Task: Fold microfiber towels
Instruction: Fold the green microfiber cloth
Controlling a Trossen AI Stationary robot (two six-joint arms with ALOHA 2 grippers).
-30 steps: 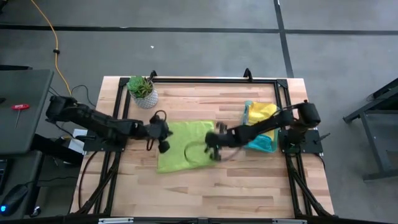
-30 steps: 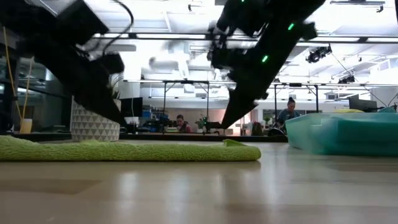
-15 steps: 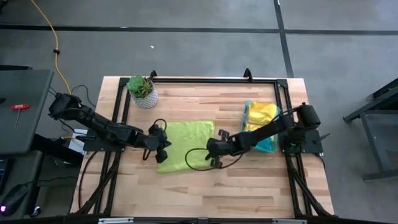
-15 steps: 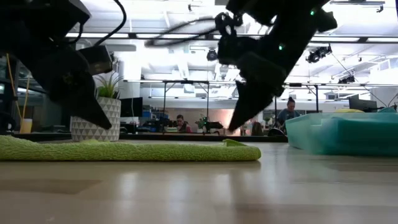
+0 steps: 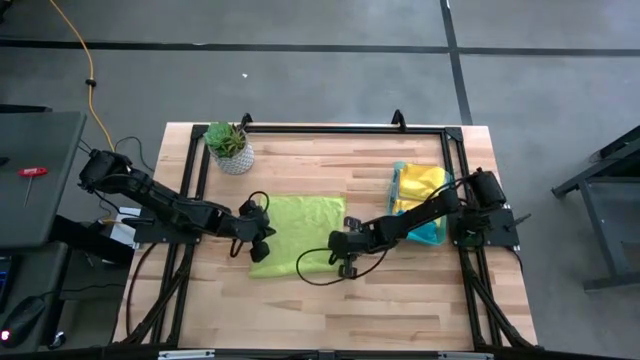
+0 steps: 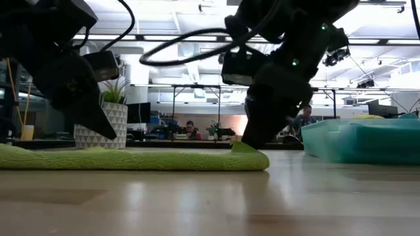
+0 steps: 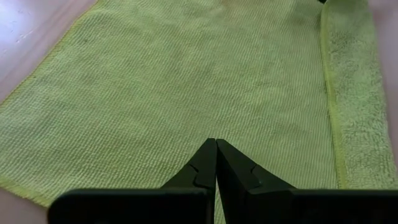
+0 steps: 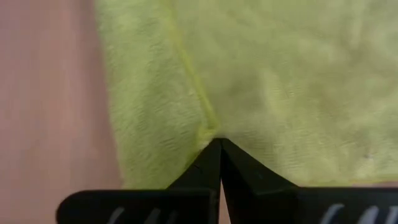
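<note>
The lime towel (image 5: 297, 233) lies flat on the counter (image 5: 400, 300) between the arms, left gripper (image 5: 257, 238) and right gripper (image 5: 345, 262) at its opposite near corners, fingers pressed together, pinching no cloth.

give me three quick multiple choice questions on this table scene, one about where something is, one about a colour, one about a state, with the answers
1. Where does the potted plant stand?
A. near the table's far left corner
B. inside the tray
C. on the spread towel

2. What colour is the towel spread between the arms?
A. grey
B. lime green
C. red

3. How is the right end effector?
A. wide open in the air
B. shut by the towel's corner
C. out of sight

Answers:
1 A: the potted plant stands apart from the tray.
2 B: the towel is lime green.
3 B: the right end effector is shut by a raised towel corner; the left end effector is shut over the towel's other side.
</note>
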